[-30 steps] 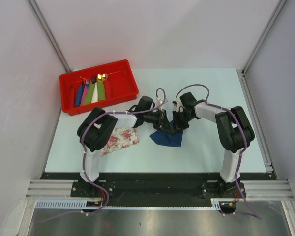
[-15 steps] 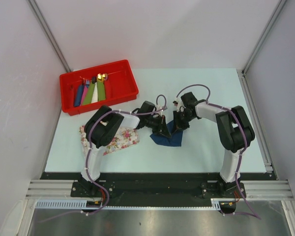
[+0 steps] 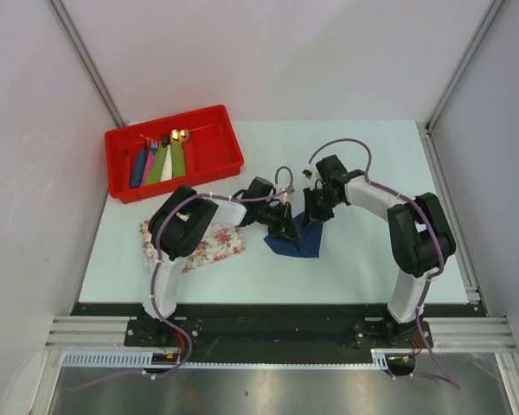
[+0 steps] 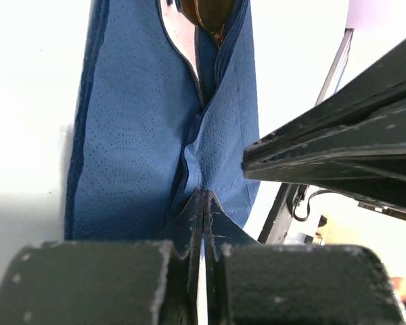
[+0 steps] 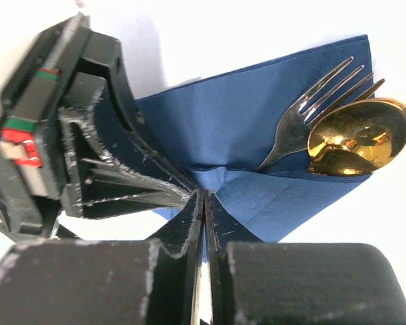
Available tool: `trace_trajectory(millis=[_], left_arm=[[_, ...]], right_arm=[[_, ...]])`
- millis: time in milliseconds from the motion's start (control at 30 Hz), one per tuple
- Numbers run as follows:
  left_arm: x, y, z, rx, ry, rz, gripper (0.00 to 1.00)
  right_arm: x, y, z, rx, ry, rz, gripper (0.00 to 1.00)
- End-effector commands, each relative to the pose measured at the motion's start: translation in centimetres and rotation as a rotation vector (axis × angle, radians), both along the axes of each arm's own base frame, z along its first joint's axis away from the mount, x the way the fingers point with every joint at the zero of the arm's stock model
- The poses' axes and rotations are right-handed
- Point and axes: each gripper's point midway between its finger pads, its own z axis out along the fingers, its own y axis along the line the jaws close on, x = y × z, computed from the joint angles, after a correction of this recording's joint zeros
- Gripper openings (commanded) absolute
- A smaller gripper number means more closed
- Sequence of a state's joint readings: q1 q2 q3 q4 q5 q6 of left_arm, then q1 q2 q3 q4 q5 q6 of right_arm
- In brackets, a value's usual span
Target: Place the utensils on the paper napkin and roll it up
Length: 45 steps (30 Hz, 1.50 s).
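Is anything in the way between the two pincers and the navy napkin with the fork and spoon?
Nothing visible. The left pincer is shut on a raised fold of the napkin; the right pincer is shut on nothing, close beside it just above the napkin. The fork and spoon lie tucked in the napkin, heads showing.

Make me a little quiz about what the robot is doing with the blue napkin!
1. True or false: the left pincer and the right pincer are both shut on the navy napkin.
2. What lies beside the gold spoon in the napkin's fold? A) fork B) knife C) straw
3. Fill in: the coloured rolls sit in a ___ bin.
Key: 1 false; 2 A; 3 red.
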<state>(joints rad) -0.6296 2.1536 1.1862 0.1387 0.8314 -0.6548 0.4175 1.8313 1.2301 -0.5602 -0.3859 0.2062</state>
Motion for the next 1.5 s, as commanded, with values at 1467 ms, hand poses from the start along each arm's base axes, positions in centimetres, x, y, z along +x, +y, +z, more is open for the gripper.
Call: trace_trajectory(millis=[1467], left_arm=[[-0.5,0.3,-4.7,0.136,-0.025,0.035,0.02]], right_arm=[[0.3,-0.7,1.5,0.042,-0.021,0.013,0.18]])
